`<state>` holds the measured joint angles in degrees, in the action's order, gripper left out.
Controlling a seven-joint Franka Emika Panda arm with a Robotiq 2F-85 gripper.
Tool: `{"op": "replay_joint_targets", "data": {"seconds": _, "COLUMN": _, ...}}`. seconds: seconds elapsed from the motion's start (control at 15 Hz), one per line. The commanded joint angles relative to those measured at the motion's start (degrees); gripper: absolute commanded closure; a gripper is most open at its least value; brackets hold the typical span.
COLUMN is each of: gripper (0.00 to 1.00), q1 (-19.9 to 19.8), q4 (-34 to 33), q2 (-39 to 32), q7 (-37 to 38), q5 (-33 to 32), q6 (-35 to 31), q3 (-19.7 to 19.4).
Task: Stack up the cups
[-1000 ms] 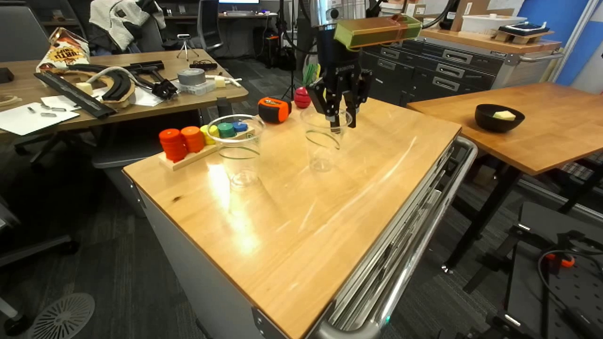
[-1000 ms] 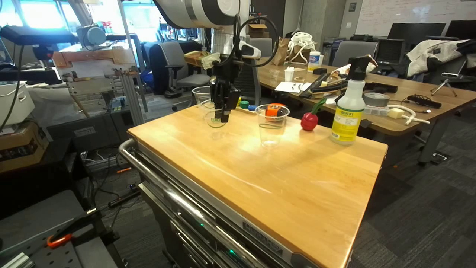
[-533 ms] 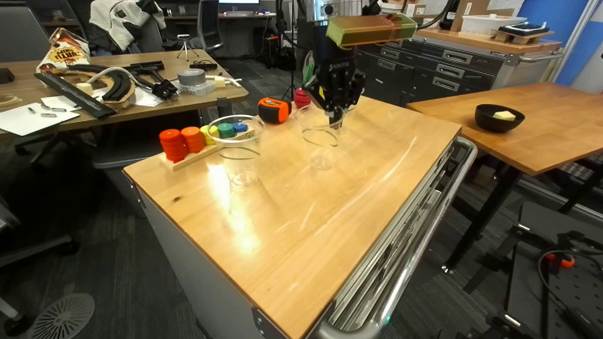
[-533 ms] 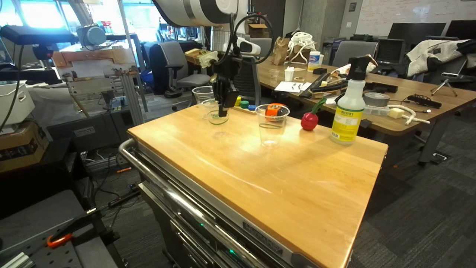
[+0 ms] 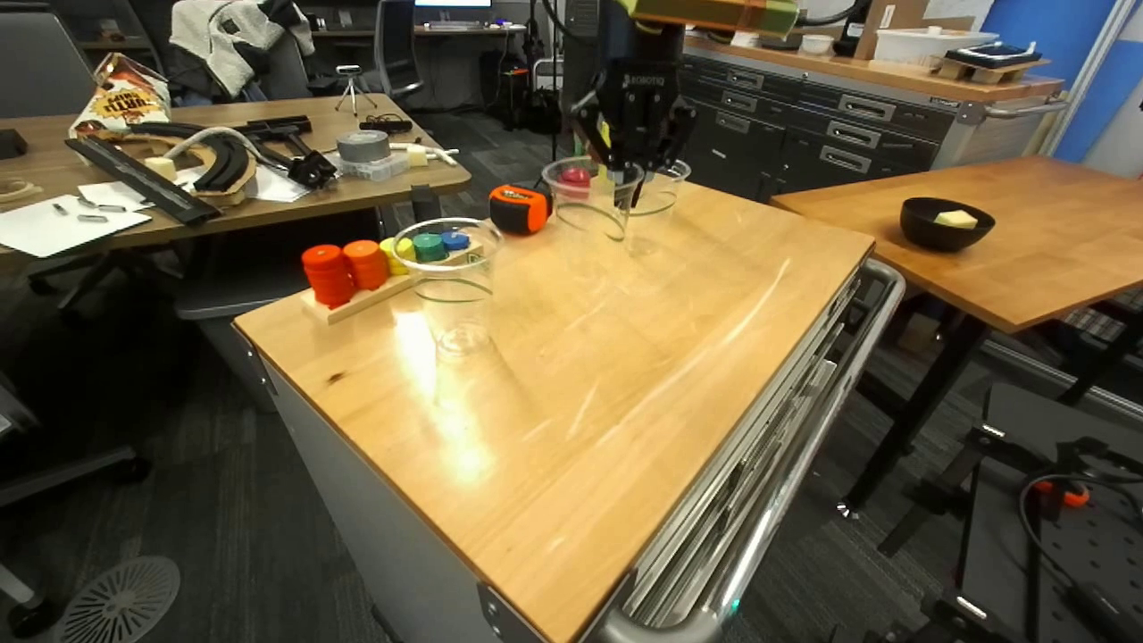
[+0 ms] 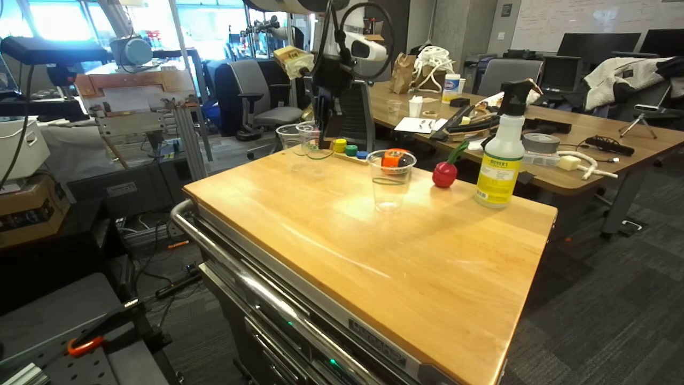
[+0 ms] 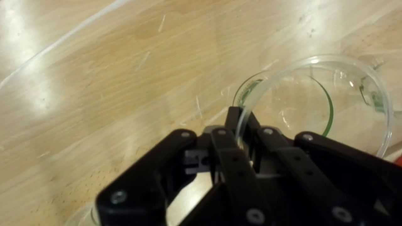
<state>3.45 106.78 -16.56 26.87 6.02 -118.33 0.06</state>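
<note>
The pincer (image 7: 241, 116) is clamped on the rim of one tapered clear cup (image 5: 585, 214), colourless and marked with a thin green ring. This held cup is borne mouth up, its long axis close to vertical; whether its base is touching the pale polished wooden desk (image 5: 625, 446) cannot be told. The room just beside it is taken up by a second clear cup (image 5: 656, 207), stood mouth up and partly covered by the pincer in an exterior view; whether the two are touching cannot be made out. Farther out, the third clear cup (image 5: 454, 290) of the three on the desk is stood upright, apart from the others. Near it, five stacks of discs (image 5: 364, 265) (red, orange, yellow, green, blue) are borne by one pale wooden rack (image 5: 348, 308). One orange-and-black boxy case (image 5: 521, 210) and one round red toy with green leaves (image 6: 445, 174) are placed close to each other, the toy being seen through the held cup in an exterior view. Past the toy, one whitish spray bottle (image 6: 499, 174) with yellow label and black head is stood.
</note>
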Motion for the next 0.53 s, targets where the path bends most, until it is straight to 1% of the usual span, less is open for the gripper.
{"op": "replay_joint_targets", "data": {"seconds": 0.0, "gripper": 0.99, "q1": -0.71, "q4": -3.52, "q2": 4.27, "q7": 3.00, "q5": -0.32, "q6": 1.58, "q3": -2.00}}
{"op": "replay_joint_targets", "data": {"seconds": 0.27, "gripper": 0.99, "q1": -2.18, "q4": -7.55, "q2": 6.43, "q7": 5.54, "q5": -1.44, "q6": 1.20, "q3": -4.01}}
{"op": "replay_joint_targets", "data": {"seconds": 0.47, "gripper": 0.99, "q1": -3.03, "q4": -8.77, "q2": 6.21, "q7": 8.70, "q5": -5.07, "q6": 2.03, "q3": -5.63}}
